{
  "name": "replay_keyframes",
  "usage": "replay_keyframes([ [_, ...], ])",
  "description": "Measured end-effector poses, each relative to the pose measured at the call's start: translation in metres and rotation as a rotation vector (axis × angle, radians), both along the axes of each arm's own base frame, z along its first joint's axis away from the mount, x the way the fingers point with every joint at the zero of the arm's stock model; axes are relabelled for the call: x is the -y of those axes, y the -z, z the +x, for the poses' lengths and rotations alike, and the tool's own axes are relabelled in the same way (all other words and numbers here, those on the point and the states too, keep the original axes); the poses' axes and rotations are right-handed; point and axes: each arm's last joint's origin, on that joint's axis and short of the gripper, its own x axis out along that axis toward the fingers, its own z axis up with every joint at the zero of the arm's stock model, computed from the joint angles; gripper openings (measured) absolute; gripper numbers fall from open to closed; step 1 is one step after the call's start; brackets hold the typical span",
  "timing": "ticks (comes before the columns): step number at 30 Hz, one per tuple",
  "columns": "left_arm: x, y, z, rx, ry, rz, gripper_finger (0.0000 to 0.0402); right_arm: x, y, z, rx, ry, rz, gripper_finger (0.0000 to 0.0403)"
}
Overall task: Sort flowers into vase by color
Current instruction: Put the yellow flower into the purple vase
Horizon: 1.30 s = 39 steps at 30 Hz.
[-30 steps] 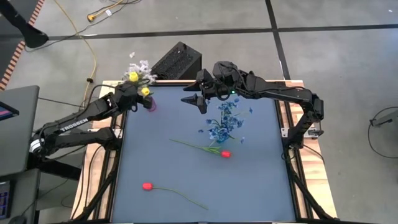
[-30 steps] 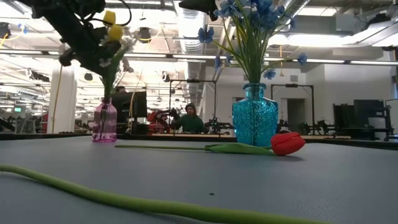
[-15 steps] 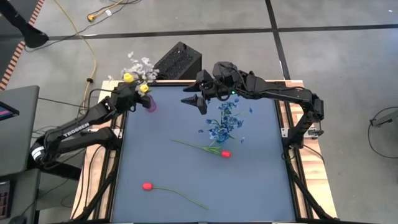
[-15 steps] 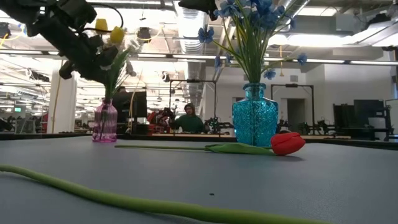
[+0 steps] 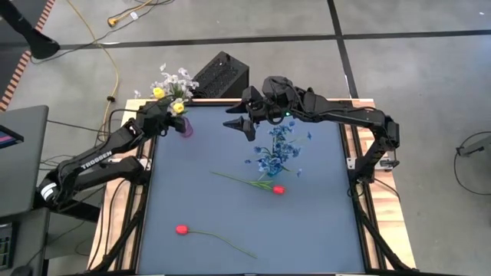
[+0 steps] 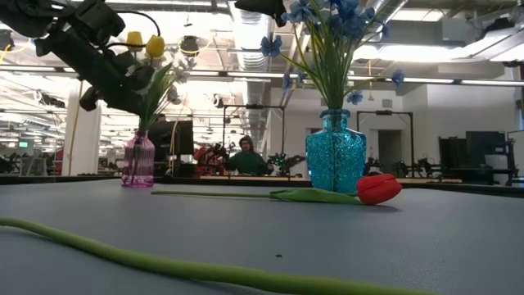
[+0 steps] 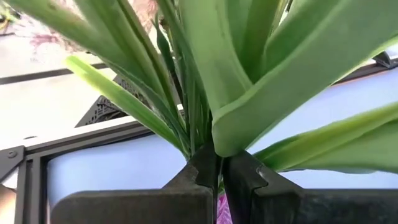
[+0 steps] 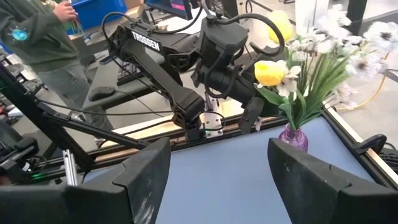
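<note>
- Left gripper [image 5: 170,116] is up over the pink vase [image 5: 186,128] at the far left corner of the bench [image 5: 230,222], fingers [image 7: 205,171] pinched together on the green stems of the yellow bunch [image 5: 169,96], just below where the leaves fan out. The stem ends seem to be in or right at the vase mouth.
- Right gripper [image 5: 238,123] hangs above the far edge of the bench beside the blue vase [image 6: 336,156], fingers spread wide, nothing in them.
- Blue sprigs [image 5: 276,149] already sit in the blue vase. Two red tulips are left flat on the bench: one [image 5: 278,188] just by the blue vase, one [image 5: 182,228] near the front.
- Handling guess: these look like light fake flowers with thin wiry stems, bendy rather than stiff, so the head will droop or swing.
- I'd grab a tulip on the stem near the bud, not on the bud itself, which probably squashes and slips.
- Both vases are narrow-necked and look tippy, so a sideways push from a stem could knock one over.
</note>
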Motion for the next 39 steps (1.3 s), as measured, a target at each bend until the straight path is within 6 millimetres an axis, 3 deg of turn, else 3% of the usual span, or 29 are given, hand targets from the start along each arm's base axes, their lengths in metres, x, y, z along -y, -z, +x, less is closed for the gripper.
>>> replay_keyframes([
  [9, -0.003, 0.001, 0.001, 0.014, 0.003, -0.015, 0.0007, -0.006, 0.000, 0.001, 0.000, -0.013, 0.008, 0.0297],
  [19, 0.009, -0.003, -0.009, 0.040, 0.021, -0.036, 0.0106, -0.011, 0.000, 0.002, -0.001, -0.026, 0.008, 0.0297],
  [23, 0.016, -0.007, -0.016, 0.025, 0.018, -0.018, 0.0124, -0.011, 0.000, 0.002, 0.000, -0.025, 0.008, 0.0297],
  [39, 0.017, -0.018, -0.017, 0.092, 0.029, 0.066, 0.0053, -0.013, 0.000, 0.002, -0.002, -0.026, 0.030, 0.0297],
])
